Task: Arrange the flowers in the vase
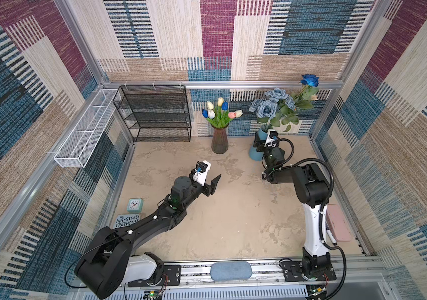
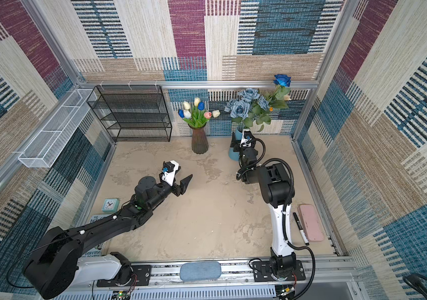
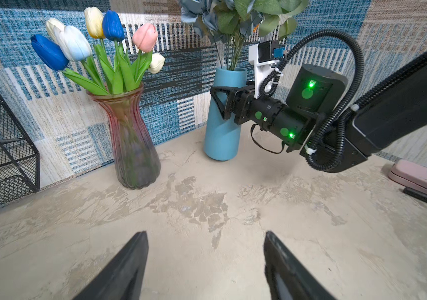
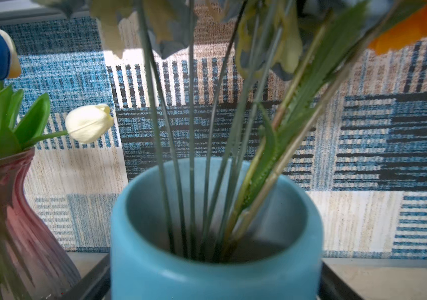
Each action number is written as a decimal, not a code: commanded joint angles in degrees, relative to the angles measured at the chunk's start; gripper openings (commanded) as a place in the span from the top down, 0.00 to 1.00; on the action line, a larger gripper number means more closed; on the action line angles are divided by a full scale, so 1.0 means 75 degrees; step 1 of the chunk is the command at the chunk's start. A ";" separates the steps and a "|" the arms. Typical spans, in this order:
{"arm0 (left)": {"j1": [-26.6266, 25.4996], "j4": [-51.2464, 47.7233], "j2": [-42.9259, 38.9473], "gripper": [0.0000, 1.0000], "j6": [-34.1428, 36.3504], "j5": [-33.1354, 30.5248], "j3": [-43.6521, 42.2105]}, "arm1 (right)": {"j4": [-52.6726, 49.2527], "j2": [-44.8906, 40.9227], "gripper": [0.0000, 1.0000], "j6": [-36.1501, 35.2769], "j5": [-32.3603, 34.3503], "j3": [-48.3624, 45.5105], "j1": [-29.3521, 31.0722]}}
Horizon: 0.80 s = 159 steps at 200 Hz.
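While the left gripper (image 3: 204,235) hangs empty, jaws apart, the right gripper (image 1: 258,143) straddles the blue vase (image 3: 222,140), clamping unclear; its flowers (image 1: 277,106) look light and wiry, best pinched low on stems.

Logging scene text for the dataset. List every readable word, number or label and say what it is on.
"THE 143-STORE... TREEHOUSE": cover of the book at the table's left edge; the end of the middle word is hidden.
"GRIFFITHS" and "DENTON": lower part of the same book, in a top view.
Clock: dial numerals too small to read.
Marker: its label is too small to read.
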 commanded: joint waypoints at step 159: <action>0.0005 0.0057 0.0165 0.27 0.0208 -0.0001 0.0072 | 0.0376 0.1518 0.09 -0.0278 -0.0522 0.2435 0.0001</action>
